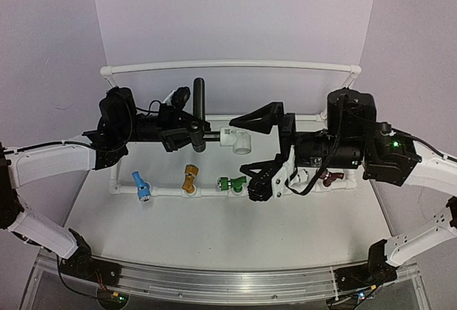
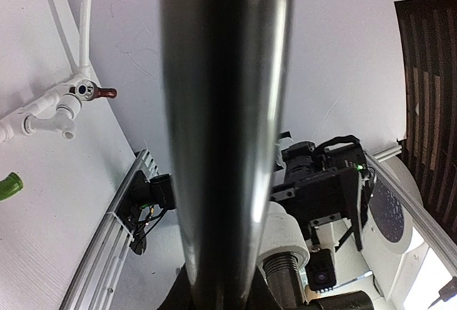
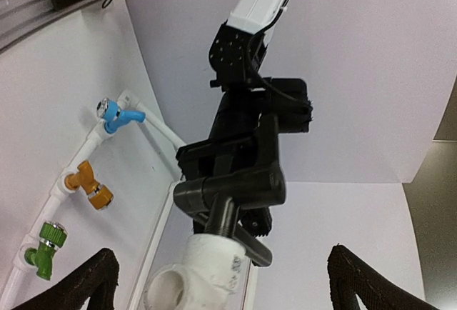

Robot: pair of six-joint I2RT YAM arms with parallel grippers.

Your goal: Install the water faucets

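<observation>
The dark water faucet (image 1: 198, 113) hangs in mid-air above the pipe frame, its long lever handle pointing toward the back. Its threaded stem enters a small white pipe fitting (image 1: 235, 139). My left gripper (image 1: 180, 128) is shut on the faucet body. The left wrist view is filled by the lever handle (image 2: 221, 138), with the white fitting (image 2: 285, 235) beside it. My right gripper (image 1: 258, 150) stands wide open just right of the fitting. In the right wrist view the faucet (image 3: 235, 188) and the fitting (image 3: 203, 271) lie between its spread fingertips (image 3: 93, 281), untouched.
A white pipe frame (image 1: 228, 66) lies on the table. Its front rail carries a blue faucet (image 1: 141, 186), an orange one (image 1: 189, 179), a green one (image 1: 230, 183) and a dark red one (image 1: 332, 176). A metal rail (image 1: 228, 281) runs along the near edge.
</observation>
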